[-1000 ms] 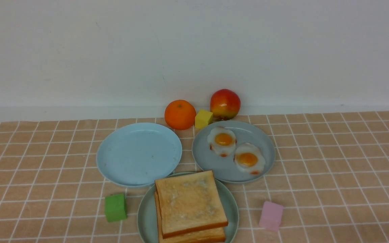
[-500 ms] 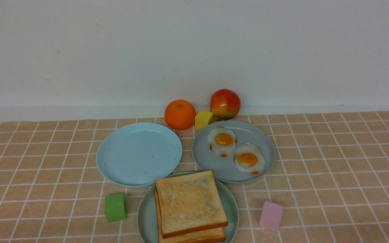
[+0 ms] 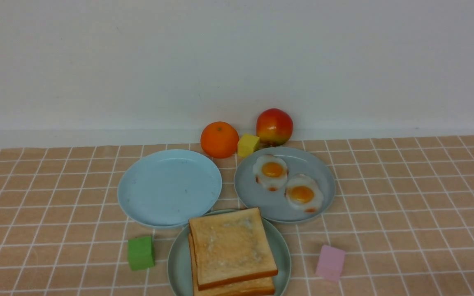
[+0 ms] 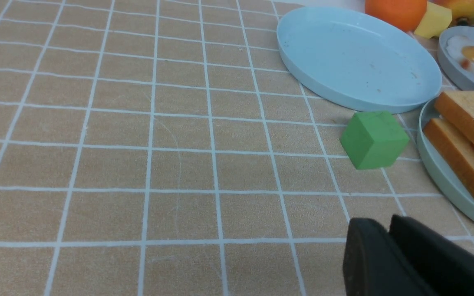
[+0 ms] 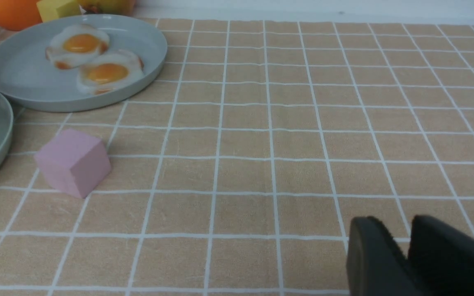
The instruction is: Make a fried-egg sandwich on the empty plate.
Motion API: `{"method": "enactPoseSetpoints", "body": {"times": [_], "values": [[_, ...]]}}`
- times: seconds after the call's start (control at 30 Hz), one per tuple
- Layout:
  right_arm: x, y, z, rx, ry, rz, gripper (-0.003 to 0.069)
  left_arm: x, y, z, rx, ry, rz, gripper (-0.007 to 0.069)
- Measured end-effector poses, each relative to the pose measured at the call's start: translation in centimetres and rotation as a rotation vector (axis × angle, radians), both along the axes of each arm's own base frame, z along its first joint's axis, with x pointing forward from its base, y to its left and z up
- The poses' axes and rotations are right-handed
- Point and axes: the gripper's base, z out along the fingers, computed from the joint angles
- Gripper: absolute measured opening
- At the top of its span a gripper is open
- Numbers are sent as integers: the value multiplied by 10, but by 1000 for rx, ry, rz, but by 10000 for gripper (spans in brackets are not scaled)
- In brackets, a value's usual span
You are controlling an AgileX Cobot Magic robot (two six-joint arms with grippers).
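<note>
Two toast slices [image 3: 232,246] lie stacked on the mint-green plate [image 3: 177,263] at the front centre; the left wrist view shows their edges [image 4: 471,111], with a pale patch between them that I cannot identify. Two fried eggs [image 3: 270,170] [image 3: 303,194] lie on the grey-blue plate [image 3: 261,205] behind it to the right. My left gripper [image 4: 387,225] is shut and empty, low over the cloth near the mint plate's left rim [image 4: 438,176]. My right gripper [image 5: 395,224] is part open and empty, over the cloth to the right of the plates. Neither gripper shows in the front view.
An empty sky-blue plate [image 3: 167,189] sits back left. A green cube [image 3: 140,253] lies left of the mint plate, a pink cube [image 3: 330,262] right of it. An orange [image 3: 219,139], a yellow cube [image 3: 248,144] and an apple [image 3: 274,126] stand by the back wall.
</note>
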Motion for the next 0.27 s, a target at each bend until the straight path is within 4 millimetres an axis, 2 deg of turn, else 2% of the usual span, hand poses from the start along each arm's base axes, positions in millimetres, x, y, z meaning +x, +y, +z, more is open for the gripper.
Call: {"method": "enactPoseSetpoints", "body": {"times": [0.27], "values": [[0, 0, 0, 0, 0, 0, 175, 0, 0, 0, 0, 0, 0, 85]]}}
